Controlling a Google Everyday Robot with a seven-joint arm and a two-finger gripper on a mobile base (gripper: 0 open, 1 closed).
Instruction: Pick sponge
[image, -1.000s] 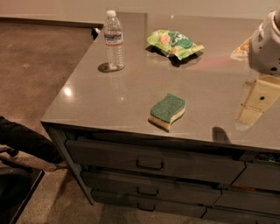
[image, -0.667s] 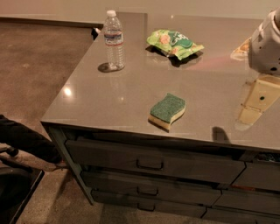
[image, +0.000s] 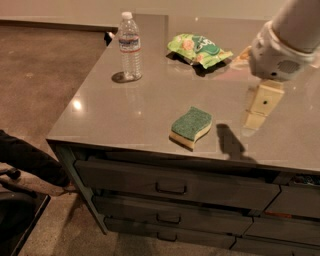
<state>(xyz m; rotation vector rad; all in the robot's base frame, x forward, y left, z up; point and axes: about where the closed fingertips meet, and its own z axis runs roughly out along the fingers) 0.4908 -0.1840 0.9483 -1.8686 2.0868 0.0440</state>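
The sponge (image: 191, 126), S-curved with a dark green top over a pale yellow layer, lies flat on the grey countertop (image: 125, 115) near its front edge. My gripper (image: 255, 117), cream-coloured below a white wrist, hangs above the counter to the right of the sponge, about a hand's width away. It holds nothing and casts a dark shadow between itself and the sponge.
A clear water bottle (image: 129, 46) stands at the back left of the counter. A green snack bag (image: 199, 49) lies at the back centre. Drawers (image: 170, 187) run below the front edge. The floor (image: 35, 75) drops away at left.
My gripper and arm have moved left, closer to the sponge. The sponge, bottle and bag have not moved.
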